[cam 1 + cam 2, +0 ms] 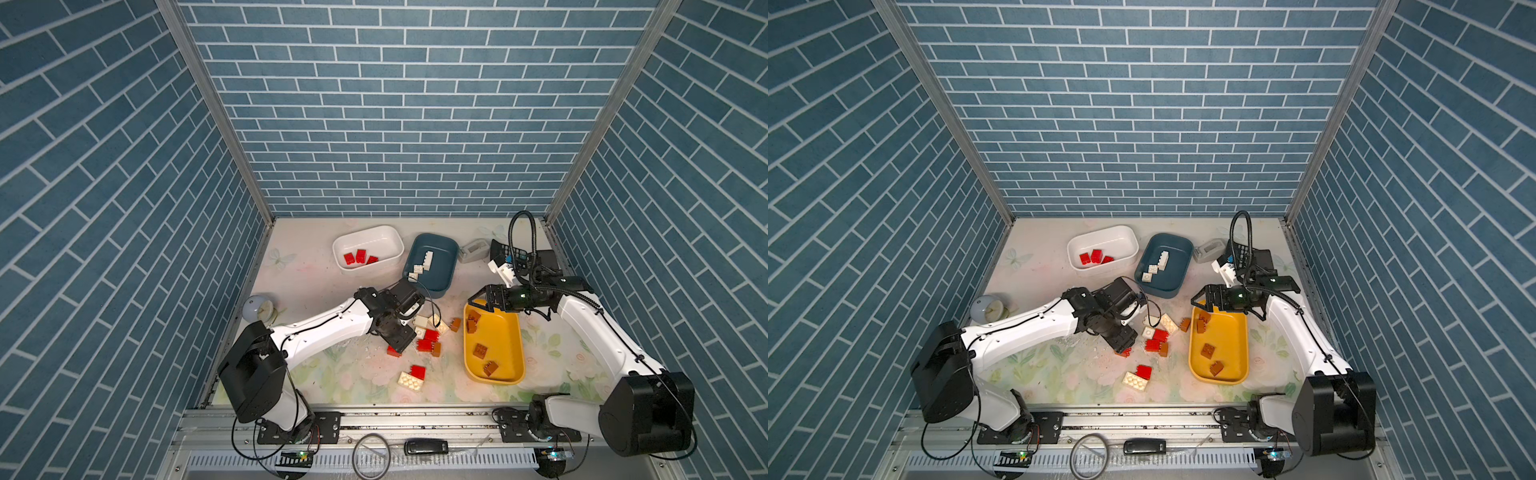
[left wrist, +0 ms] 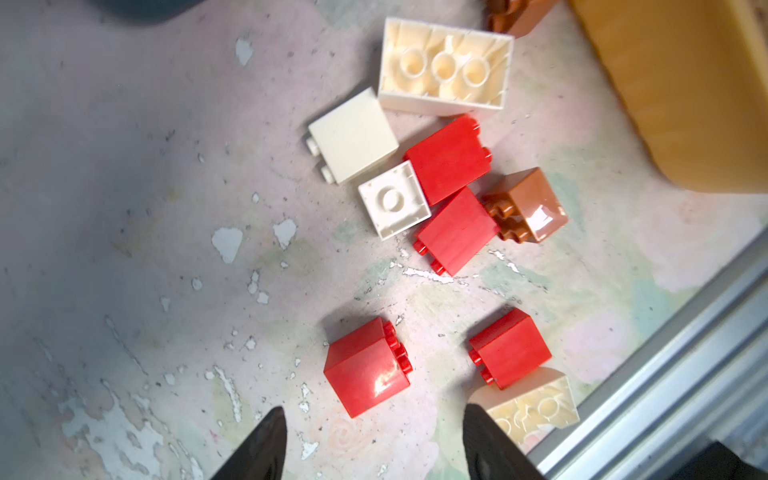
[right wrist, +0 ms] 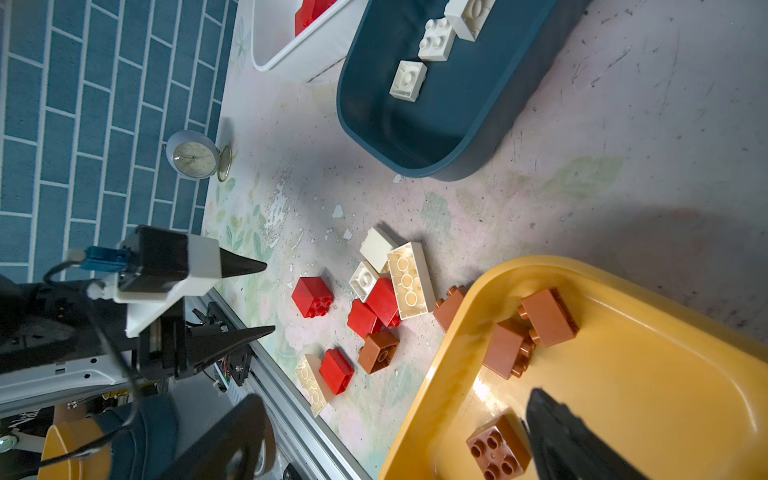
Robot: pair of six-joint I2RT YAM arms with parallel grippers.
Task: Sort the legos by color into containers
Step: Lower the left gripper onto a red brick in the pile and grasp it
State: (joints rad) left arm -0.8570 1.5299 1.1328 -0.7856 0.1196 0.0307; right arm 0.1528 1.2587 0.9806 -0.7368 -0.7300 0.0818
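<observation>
Pink-and-green flower print, worn and flaking, covers the table [image 1: 316, 286] I am working over. Three tubs sit on it: the white tub [image 1: 376, 241] and the teal tub [image 1: 442, 266] side by side at the back, and the yellow tub [image 1: 505, 332] nearer the front on the right.

My right gripper [image 1: 478, 303] hangs over the far end of the yellow tub, its jaws spread wide with nothing between them. My left gripper [image 2: 374, 413] points down at the table beside the loose pile, jaws partly open and empty. A lone red brick [image 2: 365, 368] lies on its side just ahead of the fingertips [image 2: 272, 432].

Three red bricks [image 1: 359, 257] lie in the white tub, a few cream bricks [image 1: 424, 262] in the teal one and four brown bricks [image 1: 481, 350] in the yellow one. The loose pile [image 1: 428, 334] of cream, red and brown pieces sits between the left gripper and the yellow tub. One brown brick [image 1: 456, 324] lies just outside that tub's wall. Nearer the front edge, another red brick [image 1: 417, 370] rests against a long cream brick [image 1: 410, 381].
</observation>
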